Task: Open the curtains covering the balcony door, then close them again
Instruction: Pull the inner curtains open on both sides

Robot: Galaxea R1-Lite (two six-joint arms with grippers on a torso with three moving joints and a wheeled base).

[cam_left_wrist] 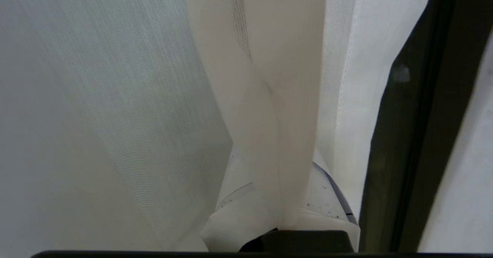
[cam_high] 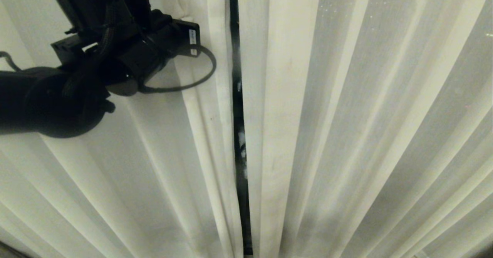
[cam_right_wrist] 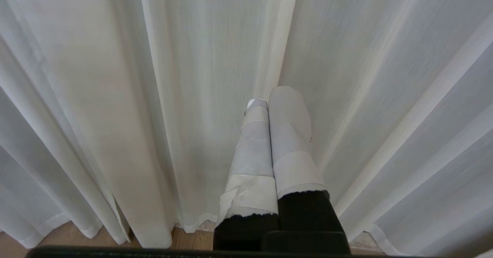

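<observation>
Curtains (cam_high: 346, 127) drawn nearly together, narrow dark slit of balcony door (cam_high: 239, 142) showing between panels, inner hem fold of left panel (cam_left_wrist: 269, 108) pinched in clenched left gripper (cam_left_wrist: 277, 211) beside the slit, right gripper (cam_right_wrist: 271, 134) closed empty, low before right panel folds, near wooden floor (cam_right_wrist: 57, 238)

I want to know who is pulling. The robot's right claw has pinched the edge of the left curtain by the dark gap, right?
Not quite. It is the left claw that has pinched the edge of the left curtain by the dark gap; the left wrist view shows the fold caught between its fingers. The right claw is shut on nothing, in front of curtain pleats.
</observation>
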